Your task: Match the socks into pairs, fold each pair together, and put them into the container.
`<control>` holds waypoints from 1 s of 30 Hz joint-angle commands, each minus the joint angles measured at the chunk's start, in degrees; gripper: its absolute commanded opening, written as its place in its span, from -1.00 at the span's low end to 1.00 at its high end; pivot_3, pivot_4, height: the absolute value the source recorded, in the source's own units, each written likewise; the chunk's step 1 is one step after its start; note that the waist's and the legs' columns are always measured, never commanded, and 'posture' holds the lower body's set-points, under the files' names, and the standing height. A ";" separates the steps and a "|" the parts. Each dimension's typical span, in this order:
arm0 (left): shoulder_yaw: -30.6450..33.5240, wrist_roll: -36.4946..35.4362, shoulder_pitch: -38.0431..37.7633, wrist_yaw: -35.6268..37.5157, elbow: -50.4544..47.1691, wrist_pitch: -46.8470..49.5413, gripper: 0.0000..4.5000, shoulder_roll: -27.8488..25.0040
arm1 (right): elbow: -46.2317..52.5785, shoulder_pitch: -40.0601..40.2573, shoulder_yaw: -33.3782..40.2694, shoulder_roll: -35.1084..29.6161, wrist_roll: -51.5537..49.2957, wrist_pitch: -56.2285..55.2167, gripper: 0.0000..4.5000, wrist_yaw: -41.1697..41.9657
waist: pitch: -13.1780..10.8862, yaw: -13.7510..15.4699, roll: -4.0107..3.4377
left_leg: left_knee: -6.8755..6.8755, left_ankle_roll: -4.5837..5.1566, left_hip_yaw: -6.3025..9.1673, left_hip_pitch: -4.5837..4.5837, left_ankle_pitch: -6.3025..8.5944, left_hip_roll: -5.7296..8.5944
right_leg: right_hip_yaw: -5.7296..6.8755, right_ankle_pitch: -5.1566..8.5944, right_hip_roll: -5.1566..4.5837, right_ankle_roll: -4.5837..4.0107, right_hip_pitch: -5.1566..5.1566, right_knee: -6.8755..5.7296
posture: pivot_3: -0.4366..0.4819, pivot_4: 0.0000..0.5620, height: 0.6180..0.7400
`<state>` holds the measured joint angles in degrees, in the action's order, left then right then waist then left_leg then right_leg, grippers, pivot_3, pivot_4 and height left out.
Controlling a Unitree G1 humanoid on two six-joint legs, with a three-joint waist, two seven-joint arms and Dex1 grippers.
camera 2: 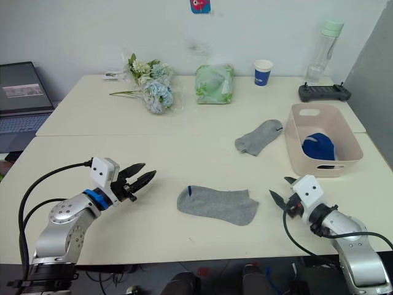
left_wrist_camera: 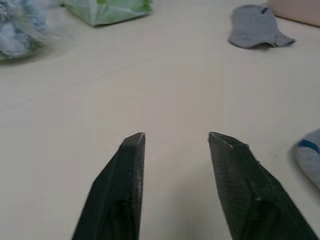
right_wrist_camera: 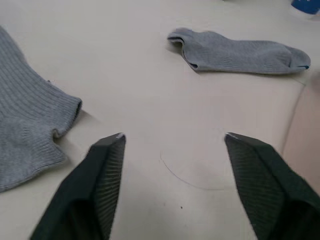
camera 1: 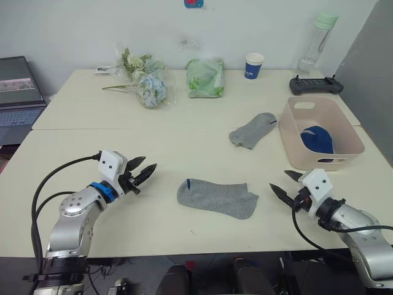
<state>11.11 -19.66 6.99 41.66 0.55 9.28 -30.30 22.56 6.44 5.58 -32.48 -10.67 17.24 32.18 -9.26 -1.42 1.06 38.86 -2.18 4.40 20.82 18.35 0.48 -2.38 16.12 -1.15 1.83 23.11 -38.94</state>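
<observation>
Office, laptop (camera 1: 18,98), pale tables (camera 1: 123,141), controller (camera 1: 315,86)

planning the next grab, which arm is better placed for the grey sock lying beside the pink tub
Right. The grey knit sock lies on the robot's right side beside the pale pink plastic tub, nearer the open right tool than the left tool.

The head's stereo pair looks down over the whole table (camera 1: 92,123); both wrist cameras skim low, sharing its far-right grey sock (left_wrist_camera: 256,27).
</observation>
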 commanded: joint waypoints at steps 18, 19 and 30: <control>-12.18 -1.58 14.49 9.21 -10.66 6.88 0.99 -0.57 | -26.81 -34.59 -14.29 2.04 9.16 2.55 1.00 3.72 | -0.02 -0.29 0.03 | 0.00 -0.01 -0.05 0.03 -0.01 0.02 | 0.07 -0.01 0.06 -0.01 0.06 0.00 | -0.05 -0.47 1.00; -12.08 -2.06 15.37 8.25 -11.08 7.57 0.99 0.36 | -31.22 -37.38 -15.19 3.04 10.09 1.65 1.00 3.37 | -0.02 -0.48 0.03 | -0.01 -0.02 -0.09 0.02 -0.01 0.01 | 0.05 -0.01 0.06 -0.01 0.06 0.02 | -0.05 -0.47 1.00; -9.88 -0.75 11.95 3.52 -12.78 7.12 0.99 1.39 | -64.13 -56.02 -18.74 12.16 16.76 -10.78 1.00 1.59 | -0.03 -1.32 0.01 | 0.00 -0.03 -0.24 0.01 -0.02 -0.04 | -0.09 -0.03 0.04 -0.03 0.18 -0.04 | -0.05 -0.47 1.00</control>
<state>-0.12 -20.21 19.24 45.99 -9.55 17.24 -28.82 -38.99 -47.69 -13.38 -21.15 5.66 8.83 34.65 -9.28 -2.74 1.08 38.86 -2.21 4.19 20.83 18.33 0.44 -2.44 16.09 -1.11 1.79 23.28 -38.98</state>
